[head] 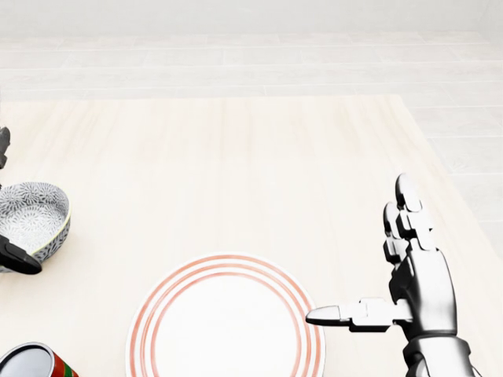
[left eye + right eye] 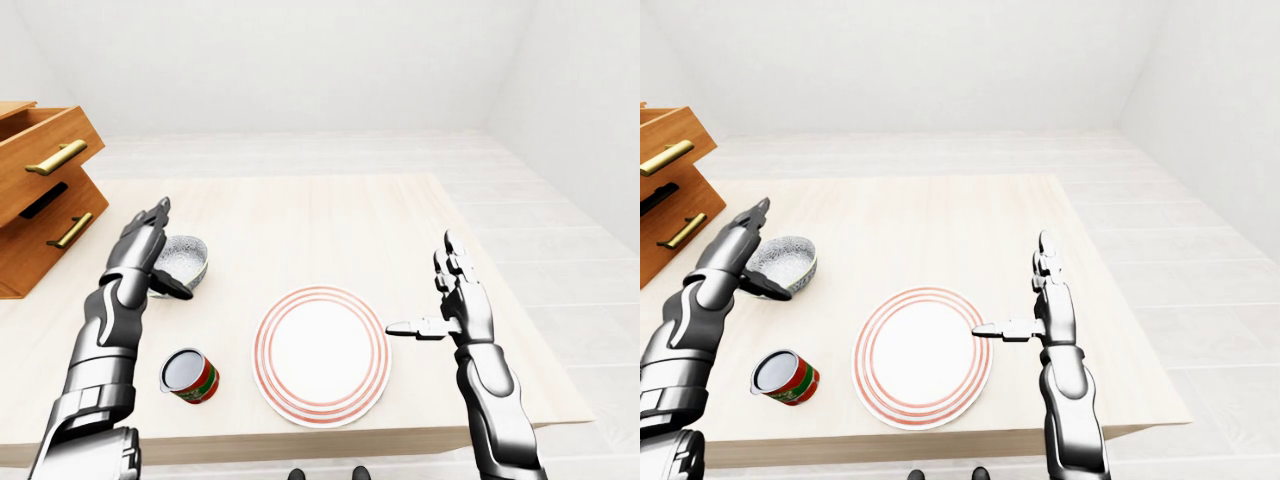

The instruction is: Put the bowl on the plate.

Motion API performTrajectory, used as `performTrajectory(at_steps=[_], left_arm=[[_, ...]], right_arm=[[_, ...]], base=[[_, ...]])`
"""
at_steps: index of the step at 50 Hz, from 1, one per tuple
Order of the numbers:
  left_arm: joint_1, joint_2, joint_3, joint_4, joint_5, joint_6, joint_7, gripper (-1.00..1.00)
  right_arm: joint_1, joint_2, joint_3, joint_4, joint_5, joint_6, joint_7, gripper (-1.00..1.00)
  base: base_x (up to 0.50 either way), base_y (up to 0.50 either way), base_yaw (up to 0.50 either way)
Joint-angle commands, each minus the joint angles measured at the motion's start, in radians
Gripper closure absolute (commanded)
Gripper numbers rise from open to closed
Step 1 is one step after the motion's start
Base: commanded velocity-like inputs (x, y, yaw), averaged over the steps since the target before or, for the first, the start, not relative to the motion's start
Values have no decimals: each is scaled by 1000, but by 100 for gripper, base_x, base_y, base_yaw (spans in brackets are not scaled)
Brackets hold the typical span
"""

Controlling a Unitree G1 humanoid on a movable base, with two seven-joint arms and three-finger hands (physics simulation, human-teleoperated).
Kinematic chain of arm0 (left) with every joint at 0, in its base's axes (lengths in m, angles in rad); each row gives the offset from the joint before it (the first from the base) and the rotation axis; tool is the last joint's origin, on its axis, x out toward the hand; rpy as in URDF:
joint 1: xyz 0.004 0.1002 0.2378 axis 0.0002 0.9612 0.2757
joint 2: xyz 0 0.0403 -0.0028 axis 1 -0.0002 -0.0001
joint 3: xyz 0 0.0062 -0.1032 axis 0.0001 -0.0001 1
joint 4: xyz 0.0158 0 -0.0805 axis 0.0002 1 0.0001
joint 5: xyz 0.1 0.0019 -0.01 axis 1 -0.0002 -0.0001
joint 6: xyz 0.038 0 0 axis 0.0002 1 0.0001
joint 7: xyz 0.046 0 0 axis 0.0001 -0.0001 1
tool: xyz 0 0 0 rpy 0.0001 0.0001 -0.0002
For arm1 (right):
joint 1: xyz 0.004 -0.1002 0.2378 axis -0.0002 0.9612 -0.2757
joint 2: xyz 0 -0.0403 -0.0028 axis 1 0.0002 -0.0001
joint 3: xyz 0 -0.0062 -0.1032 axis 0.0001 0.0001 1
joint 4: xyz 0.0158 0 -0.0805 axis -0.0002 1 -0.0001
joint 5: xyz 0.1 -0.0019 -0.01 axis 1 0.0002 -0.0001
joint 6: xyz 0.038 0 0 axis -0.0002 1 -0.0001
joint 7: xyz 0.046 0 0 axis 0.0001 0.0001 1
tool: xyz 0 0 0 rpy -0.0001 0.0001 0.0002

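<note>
A small grey patterned bowl (image 2: 183, 260) stands on the wooden table (image 2: 300, 215), left of centre in the left-eye view. My left hand (image 2: 152, 256) is open against the bowl's left side, fingers spread upward and the thumb reaching under its near rim. A white plate with red rings (image 2: 321, 354) lies near the table's bottom edge, to the right of and below the bowl. My right hand (image 2: 440, 298) hovers open just right of the plate, its thumb pointing toward the plate's rim.
A red and green tin can (image 2: 190, 376) stands upright left of the plate, below the bowl. A wooden drawer unit with brass handles (image 2: 40, 190) stands at the table's left edge, its drawers pulled out.
</note>
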Motion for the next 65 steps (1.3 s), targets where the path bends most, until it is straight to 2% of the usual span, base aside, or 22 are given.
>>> performTrajectory(at_steps=[1,12,26,38,48,65], left_arm=[[-28,-3,-32,99,69,0,73,-100],[-65,1,-56,230,109,0,163,-100],[-124,17,-76,409,99,0,238,-100],[-187,8,-125,561,115,0,312,-100],[-229,5,-155,628,133,0,330,-100],[-258,-11,-169,678,144,0,338,-100]], right_arm=[[5,0,1,3,1,0,-1,-100],[-3,0,3,24,2,0,0,-100],[-34,-7,3,44,3,0,-1,-100],[-24,-9,0,27,1,0,-1,-100],[-15,-5,5,13,-4,0,-1,-100],[4,-2,4,-14,-7,0,3,-100]], base=[[0,0,0],[0,0,0],[0,0,0],[0,0,0],[0,0,0],[0,0,0]])
